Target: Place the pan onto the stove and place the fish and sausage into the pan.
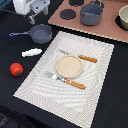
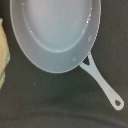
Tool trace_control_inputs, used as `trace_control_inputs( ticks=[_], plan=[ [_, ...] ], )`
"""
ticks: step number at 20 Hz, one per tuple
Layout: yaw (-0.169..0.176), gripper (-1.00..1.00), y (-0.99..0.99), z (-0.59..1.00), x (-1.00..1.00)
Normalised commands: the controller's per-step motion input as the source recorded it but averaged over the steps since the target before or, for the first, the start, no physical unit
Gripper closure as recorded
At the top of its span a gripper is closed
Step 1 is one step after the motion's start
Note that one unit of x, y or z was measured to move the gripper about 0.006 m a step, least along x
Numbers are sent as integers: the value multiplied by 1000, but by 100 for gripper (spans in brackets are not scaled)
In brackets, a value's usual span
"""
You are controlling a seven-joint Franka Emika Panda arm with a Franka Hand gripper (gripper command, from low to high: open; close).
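Here, pan (image 2: 55, 32) unmarked beneath hand (image 1: 34, 14), hand's grip state unclear, no writing legible

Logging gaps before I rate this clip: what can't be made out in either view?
- Gripper: exterior view's top edge cuts it off; jaw state unreadable. Absent from the wrist view.
- Pan: rim cropped by the wrist view's edges.
- Stove: runs off the exterior view's top and right.
- Cream bowl: cut by the exterior view's right edge.
- Fish, sausage: too small for detail.
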Motion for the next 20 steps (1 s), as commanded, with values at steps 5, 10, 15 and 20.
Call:
trace_control_inputs(
  ticks=[5,10,15,20],
  plan=[
    [0,-100,-190,-507,-209],
    [0,-100,-148,-547,-262],
    [0,-100,-7,-381,-110],
    [0,-100,0,-366,-166]
  ],
)
